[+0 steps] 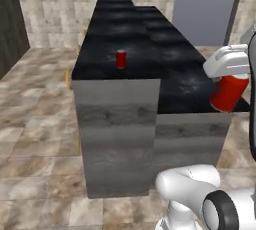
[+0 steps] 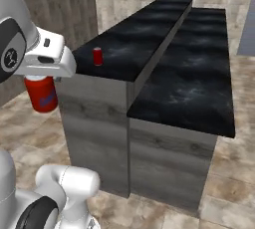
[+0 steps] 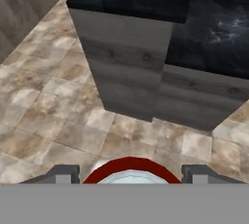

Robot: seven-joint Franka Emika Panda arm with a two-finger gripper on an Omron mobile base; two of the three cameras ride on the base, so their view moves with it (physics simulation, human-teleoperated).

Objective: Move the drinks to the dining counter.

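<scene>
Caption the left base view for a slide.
Gripper carries a red can toward the black counter, where another can stands.

Worktop runs lengthwise away from the base, in two levels: raised ledge on the left, lower level on the right. One can stands upright on the raised ledge, near its near end. A second can hangs between the jaws of the gripper, in the air before the worktop's near end, above the floor, touching neither.
</scene>
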